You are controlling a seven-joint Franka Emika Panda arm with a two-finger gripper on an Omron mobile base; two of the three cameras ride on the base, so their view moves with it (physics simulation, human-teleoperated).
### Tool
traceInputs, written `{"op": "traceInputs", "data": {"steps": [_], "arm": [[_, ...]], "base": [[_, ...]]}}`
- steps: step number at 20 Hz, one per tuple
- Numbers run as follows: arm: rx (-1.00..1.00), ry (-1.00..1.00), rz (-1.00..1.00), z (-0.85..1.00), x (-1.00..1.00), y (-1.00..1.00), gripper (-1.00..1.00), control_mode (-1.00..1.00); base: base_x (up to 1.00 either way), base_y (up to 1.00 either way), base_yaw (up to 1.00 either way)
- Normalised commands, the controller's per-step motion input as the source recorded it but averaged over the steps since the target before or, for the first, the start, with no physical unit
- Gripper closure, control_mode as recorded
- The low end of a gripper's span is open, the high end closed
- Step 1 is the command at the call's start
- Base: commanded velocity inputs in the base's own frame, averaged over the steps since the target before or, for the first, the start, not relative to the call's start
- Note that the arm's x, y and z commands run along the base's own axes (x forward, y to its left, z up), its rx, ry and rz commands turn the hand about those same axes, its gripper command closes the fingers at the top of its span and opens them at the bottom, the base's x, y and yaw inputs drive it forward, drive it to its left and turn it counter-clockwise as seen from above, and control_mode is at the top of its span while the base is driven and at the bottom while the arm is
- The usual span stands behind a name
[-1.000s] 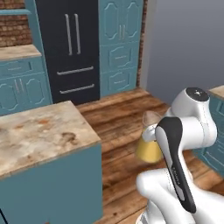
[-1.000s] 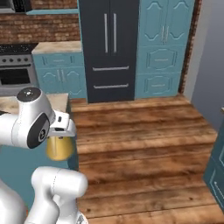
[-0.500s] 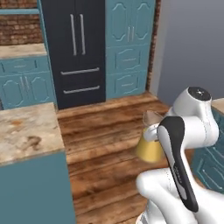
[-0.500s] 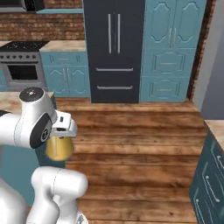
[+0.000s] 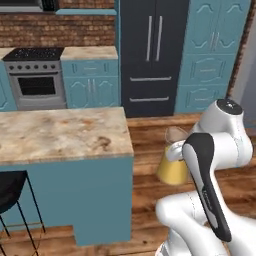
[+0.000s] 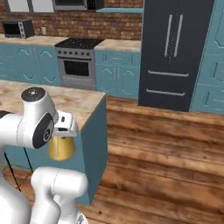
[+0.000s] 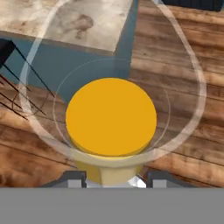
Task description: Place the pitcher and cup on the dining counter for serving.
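Observation:
The pitcher (image 5: 171, 164), clear glass with yellow-orange liquid, hangs in the air off the end of the dining counter (image 5: 60, 132). My gripper (image 6: 65, 129) is shut on its neck from above. In the hand view I look down through the pitcher (image 7: 111, 116), and the gripper (image 7: 114, 179) holds its rim at the bottom. The pitcher (image 6: 61, 148) hangs below the counter top's height, over wood floor. The counter's beige corner (image 7: 83, 22) lies ahead of it. The cup is out of view.
A black stool (image 5: 10, 187) stands at the counter's near side, its legs (image 7: 13, 74) close to the pitcher. Behind are a stove (image 5: 35, 77), a dark fridge (image 5: 152, 55), teal cabinets (image 5: 212, 55) and a microwave (image 6: 17, 28). Wood floor (image 6: 166, 157) spreads to the right.
The whole picture has shifted: the base has moved, bringing the stove and more of the dining counter into view. The pitcher stays held in the same place against the arm.

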Motion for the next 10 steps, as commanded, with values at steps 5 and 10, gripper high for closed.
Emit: {"op": "traceInputs", "data": {"steps": [5,10], "arm": [[0.0,0.0,0.0,0.0,0.0,0.0,1.0,1.0],[0.0,0.0,0.0,0.0,0.0,0.0,1.0,1.0]], "base": [[0.25,1.0,0.28],[0.72,0.85,0.17]]}}
